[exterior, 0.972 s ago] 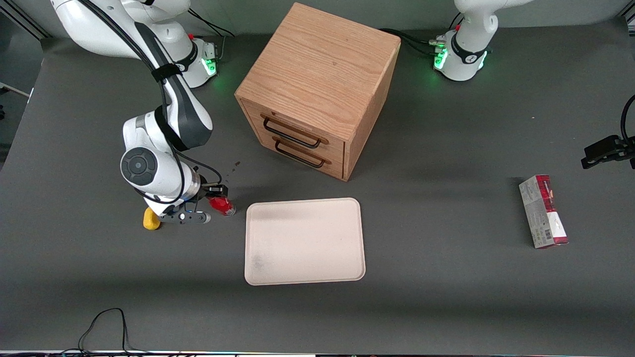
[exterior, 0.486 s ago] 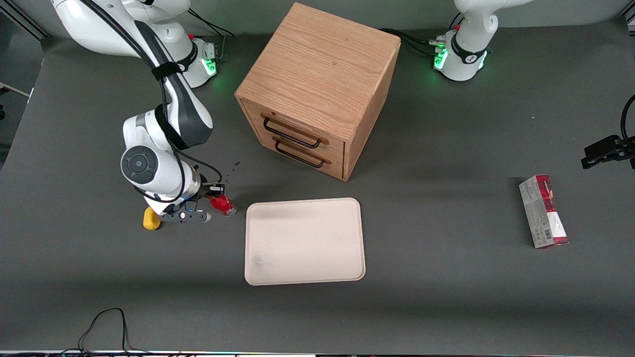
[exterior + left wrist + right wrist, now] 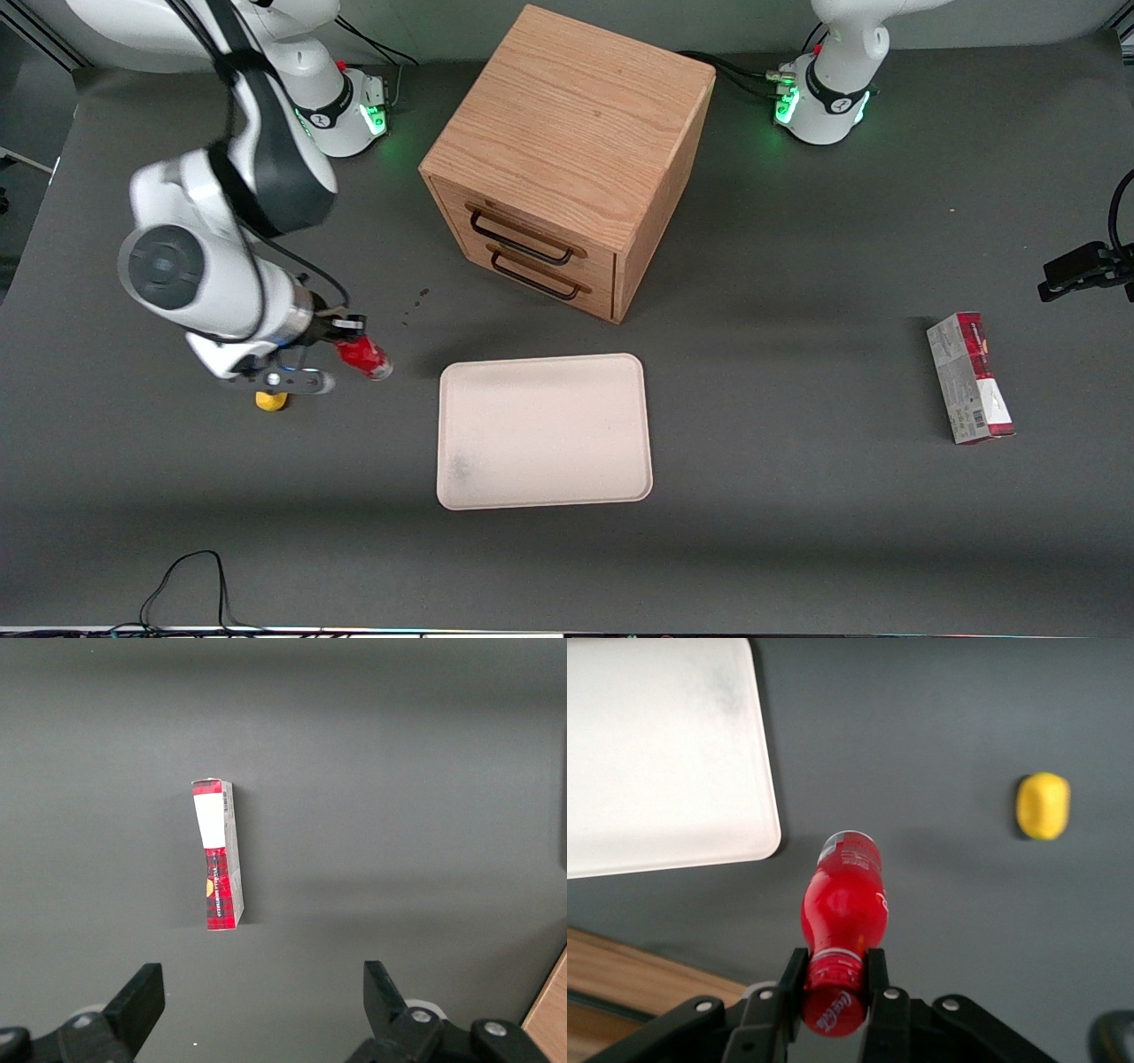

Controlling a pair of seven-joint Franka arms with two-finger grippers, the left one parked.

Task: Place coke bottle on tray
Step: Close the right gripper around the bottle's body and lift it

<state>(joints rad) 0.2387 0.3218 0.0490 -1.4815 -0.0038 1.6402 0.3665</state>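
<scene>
Your claw (image 3: 833, 979) is clamped on the coke bottle (image 3: 843, 902) at its cap, held above the tabletop (image 3: 797, 532), beside the tray (image 3: 544, 431).

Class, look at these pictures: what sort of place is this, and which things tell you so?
Probably a robotics lab test bench: arms bolted to a dark grey table, staged props such as a tray and wooden cabinet, and the pincer shut on a coke bottle, above the table beside the tray.
</scene>
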